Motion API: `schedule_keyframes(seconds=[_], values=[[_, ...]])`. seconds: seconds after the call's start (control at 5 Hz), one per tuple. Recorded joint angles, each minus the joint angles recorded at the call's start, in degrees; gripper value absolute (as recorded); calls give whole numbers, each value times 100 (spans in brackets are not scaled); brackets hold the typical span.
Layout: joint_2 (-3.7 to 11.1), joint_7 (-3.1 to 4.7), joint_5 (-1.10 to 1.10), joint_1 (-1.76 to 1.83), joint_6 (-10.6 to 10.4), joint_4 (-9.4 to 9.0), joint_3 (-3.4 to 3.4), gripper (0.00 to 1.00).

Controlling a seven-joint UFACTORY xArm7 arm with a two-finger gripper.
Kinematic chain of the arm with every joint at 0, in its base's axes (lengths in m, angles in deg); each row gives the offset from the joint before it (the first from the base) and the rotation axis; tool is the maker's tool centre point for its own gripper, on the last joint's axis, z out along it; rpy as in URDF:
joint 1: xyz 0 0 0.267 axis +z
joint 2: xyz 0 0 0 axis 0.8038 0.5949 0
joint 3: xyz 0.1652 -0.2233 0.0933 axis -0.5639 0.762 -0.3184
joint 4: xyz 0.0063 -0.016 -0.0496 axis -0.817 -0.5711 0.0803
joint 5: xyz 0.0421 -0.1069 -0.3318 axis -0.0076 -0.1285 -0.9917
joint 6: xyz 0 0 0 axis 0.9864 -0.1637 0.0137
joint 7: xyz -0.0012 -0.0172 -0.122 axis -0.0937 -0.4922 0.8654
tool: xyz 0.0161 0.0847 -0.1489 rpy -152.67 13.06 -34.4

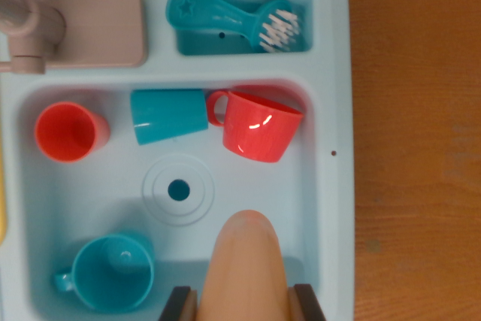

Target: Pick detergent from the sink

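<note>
Red mug, teal cups, orange cup, brush w/ faucet on wood table.

Count: 1 light-blue plastic toy sink, 1 pinkish-beige plastic faucet, 1 teal plastic dish brush with white bristles, 2 handled mugs – red and teal, 2 handleless cups – orange-red, teal, 1 orange rounded plastic bottle

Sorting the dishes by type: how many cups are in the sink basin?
4. An orange cup at the basin's left, a teal cup on its side beside it, a red mug tipped over at upper right, a teal mug upright at lower left. The held bottle might hide more.
</note>
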Motion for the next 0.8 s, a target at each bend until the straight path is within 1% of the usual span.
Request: schedule_keyframes(seconds=[0.4,0.6,0.8], values=[[-128,12,-2,6,445,317,-4,100],[-128,12,-2,6,445,317,-4,100],[-182,18,-2,9,630,448,-6,100]])
